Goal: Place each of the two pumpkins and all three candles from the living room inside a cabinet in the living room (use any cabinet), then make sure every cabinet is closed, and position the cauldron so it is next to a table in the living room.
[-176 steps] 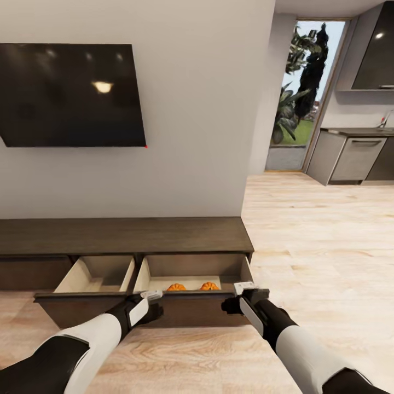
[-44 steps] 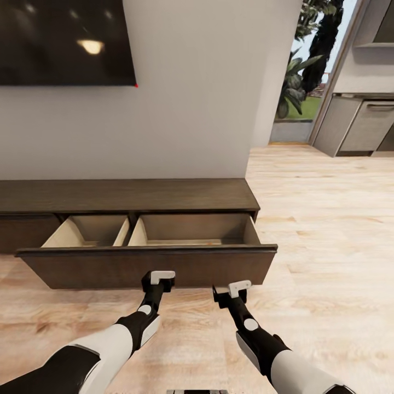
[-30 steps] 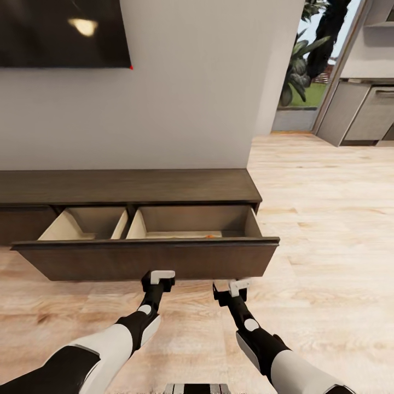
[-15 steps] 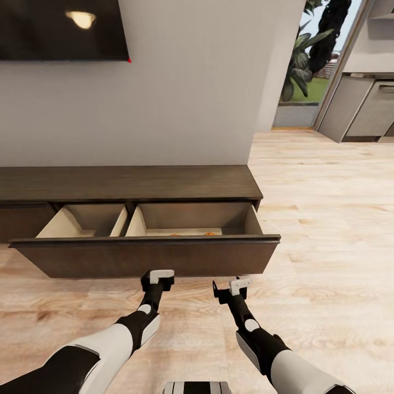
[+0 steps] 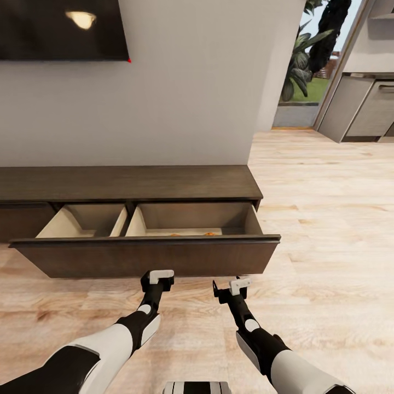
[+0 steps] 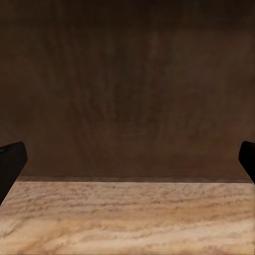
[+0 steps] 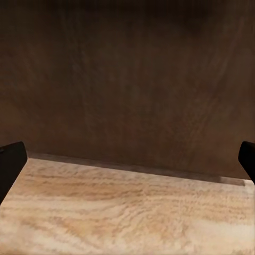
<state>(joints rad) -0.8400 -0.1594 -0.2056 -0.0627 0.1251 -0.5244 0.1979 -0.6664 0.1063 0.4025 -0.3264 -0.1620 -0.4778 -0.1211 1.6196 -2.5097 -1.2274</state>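
Two grippers of mine hang low over the wood floor [image 5: 328, 230], just short of the pulled-out drawer front [image 5: 145, 257]. My left gripper [image 5: 158, 277] is spread wide and grasps nothing; in its wrist view the dark fingertips [image 6: 11, 162] sit at the far edges, with the brown drawer front [image 6: 127, 90] and a strip of floor [image 6: 127, 218] between them. My right gripper [image 5: 234, 287] is likewise spread and empty, its fingertips [image 7: 10, 159] wide apart before the same dark panel [image 7: 127, 79].

Beyond them the cabinet [image 5: 126, 183] stands against the grey wall [image 5: 191, 82], its wide drawer drawn out towards me. That drawer has two pale compartments. Over the front's top edge, slivers of orange show low in the right compartment: the pumpkins [image 5: 209, 233], mostly hidden. I cannot tell what lies in the left compartment [image 5: 82, 221].

Higher on the wall hangs a dark screen [image 5: 60, 30]. Farther right, past the wall's end, are a window with plants [image 5: 306, 65] and grey kitchen units [image 5: 364, 109].
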